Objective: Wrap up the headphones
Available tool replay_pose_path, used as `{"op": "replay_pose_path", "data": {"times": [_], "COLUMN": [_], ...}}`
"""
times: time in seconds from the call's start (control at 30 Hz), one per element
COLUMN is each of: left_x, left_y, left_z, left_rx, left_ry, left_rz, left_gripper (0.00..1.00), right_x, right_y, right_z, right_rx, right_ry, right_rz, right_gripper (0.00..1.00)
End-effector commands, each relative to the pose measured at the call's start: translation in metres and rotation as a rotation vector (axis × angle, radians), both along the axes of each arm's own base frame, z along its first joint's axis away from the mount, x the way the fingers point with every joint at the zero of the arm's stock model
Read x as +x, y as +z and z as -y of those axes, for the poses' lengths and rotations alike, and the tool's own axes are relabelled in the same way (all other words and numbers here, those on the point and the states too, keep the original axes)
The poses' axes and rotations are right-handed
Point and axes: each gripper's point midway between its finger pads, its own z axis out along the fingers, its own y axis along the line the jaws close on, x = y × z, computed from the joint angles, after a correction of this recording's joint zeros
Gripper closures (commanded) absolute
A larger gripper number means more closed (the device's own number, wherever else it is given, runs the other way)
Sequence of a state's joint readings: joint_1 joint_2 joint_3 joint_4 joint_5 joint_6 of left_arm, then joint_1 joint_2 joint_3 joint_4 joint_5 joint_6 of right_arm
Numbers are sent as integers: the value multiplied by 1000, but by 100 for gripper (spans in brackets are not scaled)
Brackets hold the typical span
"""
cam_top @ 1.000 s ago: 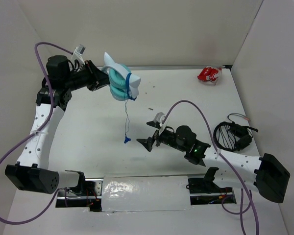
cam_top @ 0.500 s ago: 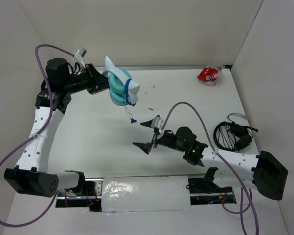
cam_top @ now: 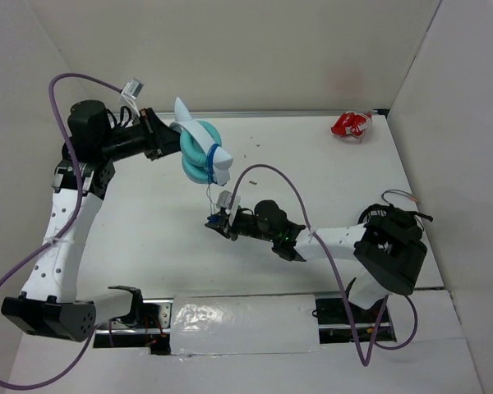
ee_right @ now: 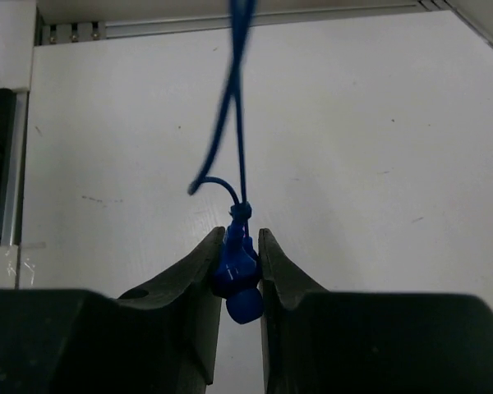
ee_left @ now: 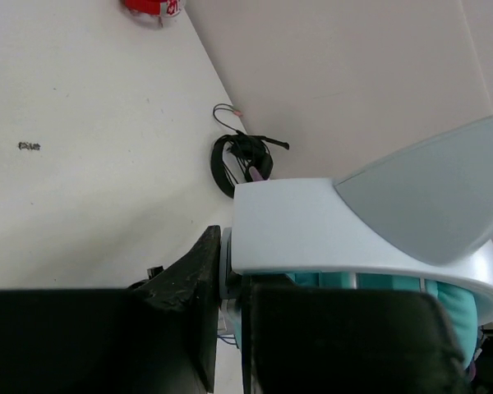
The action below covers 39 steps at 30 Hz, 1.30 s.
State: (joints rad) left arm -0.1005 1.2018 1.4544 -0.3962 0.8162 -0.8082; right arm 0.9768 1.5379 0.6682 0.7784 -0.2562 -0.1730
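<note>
The teal headphones [cam_top: 199,153] with white headband and cat-ear tips are held up above the table's back left. My left gripper [cam_top: 166,139] is shut on them; in the left wrist view the white headband [ee_left: 329,230] sits clamped at my left gripper [ee_left: 230,246]. A thin blue cable [ee_right: 238,98] hangs down from them to the blue plug [ee_right: 242,279]. My right gripper [ee_right: 240,246] is shut on that plug, just below the headphones in the top view [cam_top: 216,222].
A small red-and-white object [cam_top: 351,125] lies at the back right corner. A black coil of cable [ee_left: 242,160] lies by the right wall, partly behind my right arm. White walls close in the table on three sides. A foil strip [cam_top: 242,324] runs along the near edge.
My right arm swung left to the hanging plug and closed on it. The left arm turned the headphones.
</note>
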Motion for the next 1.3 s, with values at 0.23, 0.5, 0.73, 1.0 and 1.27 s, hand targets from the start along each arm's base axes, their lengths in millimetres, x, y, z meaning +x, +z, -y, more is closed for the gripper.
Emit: {"op": "replay_pose_path", "data": {"times": [0.23,0.5,0.73,1.0,1.27], "left_x": [-24,-28,0,21,51], "left_y": [23,2,-70,-129,-217], "left_z": [6,20,32,50,50], "left_rx": [-29,-12,69,247,426], "left_ry": [-83,-225,-128,-58,25], "left_rz": [136,145,6,-7,-227], "left_gripper": [100,100,100,100,100], "right_x": [30,103,161,184,182], "right_y": [40,47,85,100,97], "right_z": [42,107,161,179,173], "right_rx": [168,175,126,-49,-169], "right_ry": [-60,-313,-554,-587,-713], "right_rz": [-7,-112,-176,-188,-286], "right_gripper": [100,100,100,100,100]}}
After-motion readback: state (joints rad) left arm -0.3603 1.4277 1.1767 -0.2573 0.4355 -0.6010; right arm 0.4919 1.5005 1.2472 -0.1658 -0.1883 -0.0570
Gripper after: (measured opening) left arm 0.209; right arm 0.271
